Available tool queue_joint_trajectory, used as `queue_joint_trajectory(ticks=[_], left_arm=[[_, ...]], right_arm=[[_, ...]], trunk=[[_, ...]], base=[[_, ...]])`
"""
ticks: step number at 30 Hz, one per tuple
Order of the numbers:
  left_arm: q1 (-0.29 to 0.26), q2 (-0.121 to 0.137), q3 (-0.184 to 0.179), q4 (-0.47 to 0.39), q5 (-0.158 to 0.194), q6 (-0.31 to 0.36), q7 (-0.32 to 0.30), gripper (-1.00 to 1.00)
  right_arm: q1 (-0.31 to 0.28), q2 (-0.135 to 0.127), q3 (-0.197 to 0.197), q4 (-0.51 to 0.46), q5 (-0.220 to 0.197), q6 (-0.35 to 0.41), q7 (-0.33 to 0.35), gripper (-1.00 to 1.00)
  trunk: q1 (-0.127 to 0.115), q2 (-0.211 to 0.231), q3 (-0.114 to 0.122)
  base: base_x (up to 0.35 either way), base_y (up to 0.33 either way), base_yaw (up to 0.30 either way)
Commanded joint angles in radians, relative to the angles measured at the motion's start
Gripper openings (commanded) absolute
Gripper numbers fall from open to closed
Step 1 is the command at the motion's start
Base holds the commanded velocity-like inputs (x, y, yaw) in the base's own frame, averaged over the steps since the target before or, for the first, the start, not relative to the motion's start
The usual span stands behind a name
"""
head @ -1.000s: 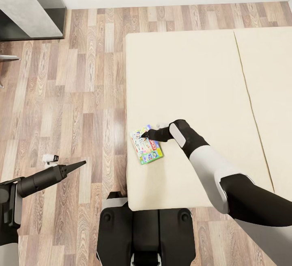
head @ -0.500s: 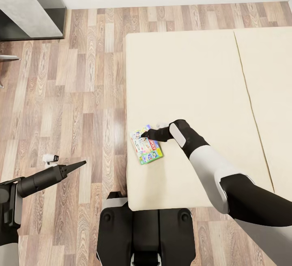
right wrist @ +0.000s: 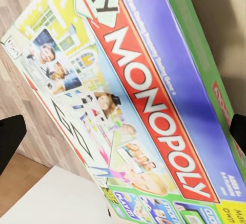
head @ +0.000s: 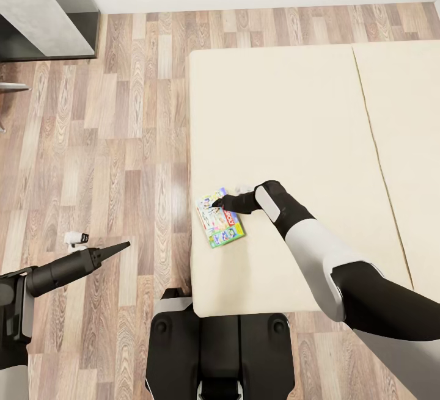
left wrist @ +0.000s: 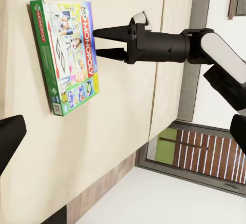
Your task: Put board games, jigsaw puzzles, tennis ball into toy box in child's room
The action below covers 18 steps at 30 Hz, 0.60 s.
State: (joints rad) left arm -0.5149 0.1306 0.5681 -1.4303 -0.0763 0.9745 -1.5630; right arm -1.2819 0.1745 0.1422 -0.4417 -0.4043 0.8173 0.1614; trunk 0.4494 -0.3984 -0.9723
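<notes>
A white-and-green board game (head: 221, 219) printed "MONOPOLY" lies flat near the front left corner of the bed (head: 275, 113). My right gripper (head: 216, 202) hovers at the game's far edge. In the left wrist view the right gripper (left wrist: 102, 43) is open, its two fingertips just beside the game (left wrist: 64, 55) with nothing between them. The right wrist view looks straight down on the box lid (right wrist: 133, 96). My left gripper (head: 125, 244) hangs open over the floor, left of the bed. The other toys and the toy box are out of view.
A tall grey cabinet stands at the far left against the wall. A small white part is mounted at the wrist of my left arm. A seam (head: 379, 162) divides the two mattress pads. My base (head: 217, 351) stands against the bed's front edge.
</notes>
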Motion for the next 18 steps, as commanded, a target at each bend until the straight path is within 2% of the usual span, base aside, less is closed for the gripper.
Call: queue_joint_trajectory(ticks=[1, 18], left_arm=[[0.000, 0.000, 0.001, -0.001, -0.008, 0.010, -0.008, 1.00], [0.000, 0.000, -0.003, -0.001, -0.008, 0.011, -0.008, 1.00]], right_arm=[[0.000, 0.000, 0.000, 0.000, 0.010, 0.003, 0.008, 1.00], [-0.001, 0.000, 0.000, -0.002, 0.011, 0.006, 0.008, 1.00]], trunk=[[0.001, -0.002, -0.001], [0.001, -0.002, -0.001]], base=[[0.000, 0.000, 0.000], [0.000, 0.000, 0.000]])
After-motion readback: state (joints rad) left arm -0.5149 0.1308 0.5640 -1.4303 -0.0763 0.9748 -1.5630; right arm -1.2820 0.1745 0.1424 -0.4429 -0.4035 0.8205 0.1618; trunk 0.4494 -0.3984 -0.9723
